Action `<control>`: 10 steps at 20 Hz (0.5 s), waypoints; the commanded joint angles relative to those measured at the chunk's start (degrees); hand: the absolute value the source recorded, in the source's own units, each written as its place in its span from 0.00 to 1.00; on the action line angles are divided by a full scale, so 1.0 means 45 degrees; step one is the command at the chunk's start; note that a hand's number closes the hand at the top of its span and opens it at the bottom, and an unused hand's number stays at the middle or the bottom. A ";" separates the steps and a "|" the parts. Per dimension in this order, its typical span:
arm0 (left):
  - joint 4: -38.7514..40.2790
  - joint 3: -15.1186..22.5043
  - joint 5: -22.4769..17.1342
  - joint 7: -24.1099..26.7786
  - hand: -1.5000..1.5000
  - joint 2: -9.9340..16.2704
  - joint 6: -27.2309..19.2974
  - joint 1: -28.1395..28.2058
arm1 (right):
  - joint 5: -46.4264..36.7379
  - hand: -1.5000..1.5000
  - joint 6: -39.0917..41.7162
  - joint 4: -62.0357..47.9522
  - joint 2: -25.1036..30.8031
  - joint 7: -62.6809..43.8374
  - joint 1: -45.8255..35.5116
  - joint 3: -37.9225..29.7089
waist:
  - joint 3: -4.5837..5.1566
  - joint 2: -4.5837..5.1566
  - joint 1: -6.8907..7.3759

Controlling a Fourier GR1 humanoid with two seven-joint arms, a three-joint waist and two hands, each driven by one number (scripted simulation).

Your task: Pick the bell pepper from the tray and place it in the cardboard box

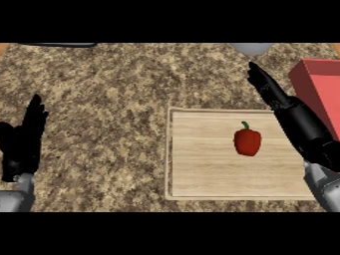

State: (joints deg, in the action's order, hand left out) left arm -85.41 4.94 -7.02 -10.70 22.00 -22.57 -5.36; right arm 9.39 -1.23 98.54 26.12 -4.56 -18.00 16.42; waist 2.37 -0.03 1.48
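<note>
Upright, red bell pepper (248, 141) shows green stem

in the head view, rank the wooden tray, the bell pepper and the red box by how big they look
1. wooden tray, largest in view.
2. red box, though the frame's right edge cuts it off, so its full extent is unknown.
3. bell pepper, clearly smallest.
</note>
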 commanded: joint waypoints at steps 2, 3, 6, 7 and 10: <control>-0.0607 0.0276 -0.0134 0.0647 0.50 0.0553 0.1339 -0.0347 | -0.0599 0.00 -0.1098 0.1110 0.0684 -0.1260 -0.0555 -0.1220 | -0.0496 -0.0131 -0.0598; -0.1057 0.0685 0.0153 0.1031 0.50 0.0635 0.1567 -0.0424 | -0.0706 0.00 -0.1629 0.1024 0.0920 -0.1405 -0.0925 -0.2050 | -0.0494 -0.0192 -0.0698; -0.1541 0.1332 0.0608 0.2102 0.50 0.1468 0.2881 -0.1060 | -0.1216 0.00 -0.2995 0.1187 0.1687 -0.1936 -0.1417 -0.3928 | -0.0466 -0.0378 -0.1503; -0.1458 0.1419 0.0438 0.1975 0.50 0.1299 0.2926 -0.0818 | -0.3142 0.00 -0.1681 0.0257 0.3988 -0.2914 -0.0265 -0.2876 | -0.0354 -0.0308 -0.1846; -0.1581 0.1442 0.0006 0.2786 0.50 0.1749 0.4269 -0.0925 | -0.2622 0.00 -0.2346 0.1577 0.3852 -0.3431 0.1004 -0.4077 | -0.0506 -0.0153 -0.1127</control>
State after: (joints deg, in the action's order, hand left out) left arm -91.09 10.71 -5.76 -1.57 27.27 -9.44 -8.76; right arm -0.05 -10.50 102.55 38.54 -16.12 -18.38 2.55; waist 0.45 -0.90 -3.92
